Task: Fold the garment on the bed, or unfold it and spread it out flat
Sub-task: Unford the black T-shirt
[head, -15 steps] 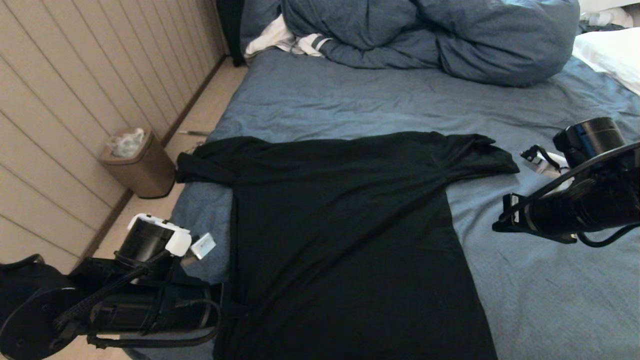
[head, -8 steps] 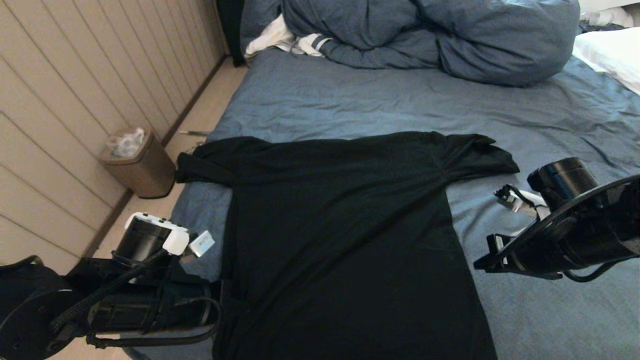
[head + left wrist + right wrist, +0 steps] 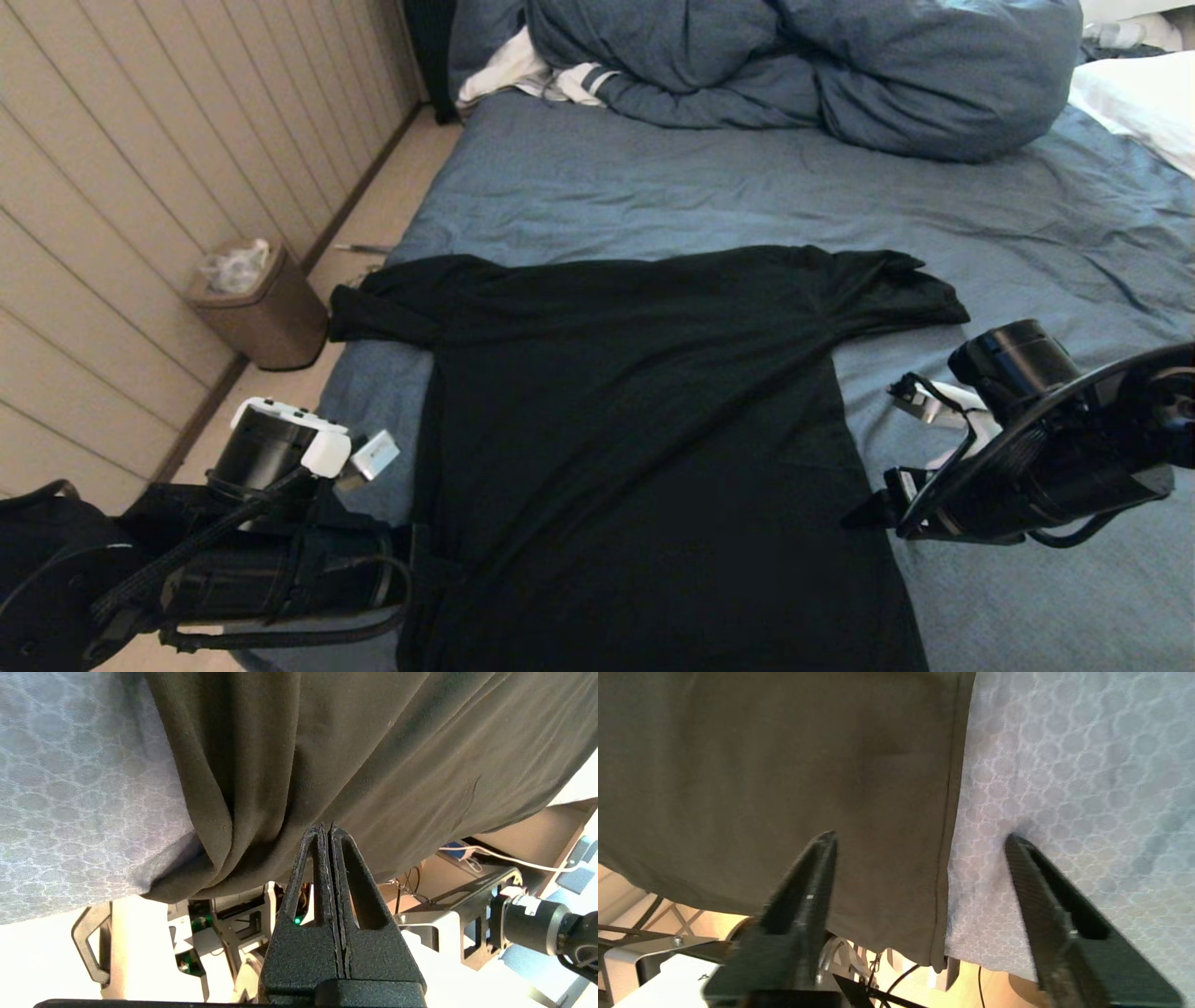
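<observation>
We see the left pincer (image 3: pixel 329 833) clenched on the shirt's (image 3: pixel 644 429) left hem. The shirt lies spread, plain side up, on the bed (image 3: pixel 653 177). The right pincer (image 3: pixel 920 844) stands released, straddling its right side edge.

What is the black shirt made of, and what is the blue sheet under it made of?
The black T-shirt looks like soft, thin knit cloth, probably cotton: it is matte, drapes in loose folds and has a stitched side seam. The bed's blue sheet looks like a woven or quilted fabric: up close it shows a pale honeycomb pattern, and it wrinkles easily.
</observation>
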